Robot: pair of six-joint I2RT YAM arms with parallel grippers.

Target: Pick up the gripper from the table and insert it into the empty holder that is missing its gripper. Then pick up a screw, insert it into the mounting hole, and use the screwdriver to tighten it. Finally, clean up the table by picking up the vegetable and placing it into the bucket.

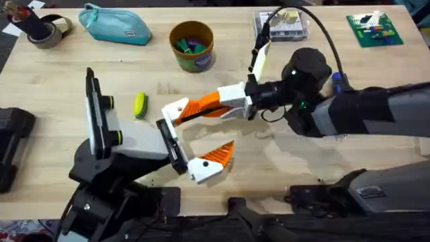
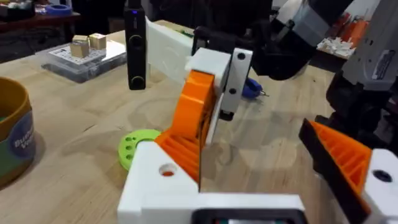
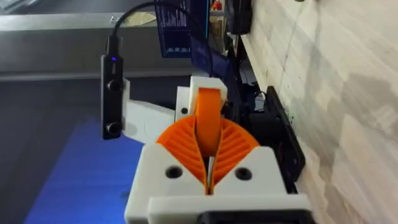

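Note:
My orange ribbed right gripper [image 1: 205,104] is held level above the table [image 1: 302,161], shut. Its end meets the white holder [image 1: 176,110], which is the far finger of my left gripper [image 1: 198,134]. That left gripper stands open, and its near finger carries an orange tip [image 1: 219,155]. In the left wrist view the orange gripper [image 2: 191,124] stands against the holder [image 2: 163,180]. The right wrist view shows my pads [image 3: 233,146] shut against the holder. The yellow-green vegetable [image 1: 140,105] lies left of the holder. The bucket [image 1: 192,46] stands behind. The blue screwdriver [image 2: 252,90] lies beyond.
A teal pouch [image 1: 114,24] and a tape roll [image 1: 44,31] sit at the back left. A clear box [image 1: 282,24] and a green board [image 1: 374,29] are at the back right. A green disc [image 2: 134,146] lies under the holder. A black block [image 1: 10,144] is at the left edge.

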